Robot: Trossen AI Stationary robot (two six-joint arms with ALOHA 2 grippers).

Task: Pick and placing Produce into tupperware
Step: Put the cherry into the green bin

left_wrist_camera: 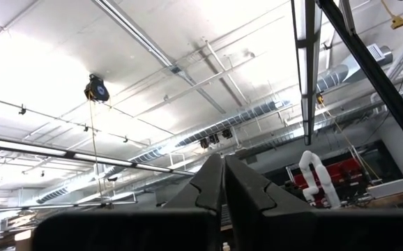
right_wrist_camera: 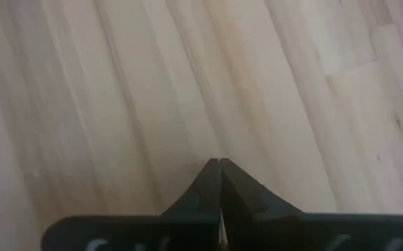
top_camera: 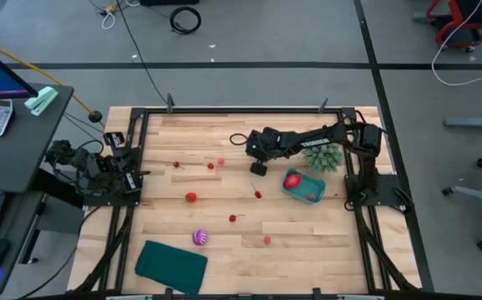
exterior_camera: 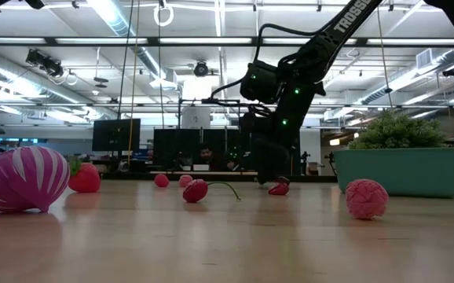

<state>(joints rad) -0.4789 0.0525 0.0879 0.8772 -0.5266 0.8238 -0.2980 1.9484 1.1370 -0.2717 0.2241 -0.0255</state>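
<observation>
High view, left to right. Left gripper (top_camera: 138,173) parked at the left edge of the table (top_camera: 224,250), its fingers (left_wrist_camera: 215,185) pressed together. Dark teal sheet (top_camera: 171,265) at lower left; striped ball (top_camera: 200,237) just above its upper right corner; a larger red fruit (top_camera: 191,197) above — small red pieces scattered across the centre. Right gripper (top_camera: 258,168) at upper centre, fingers (right_wrist_camera: 219,183) closed on nothing visible. Teal tupperware (top_camera: 302,188) right of centre holds red fruit (top_camera: 292,180) — green clump (top_camera: 323,155) touching its upper edge.
</observation>
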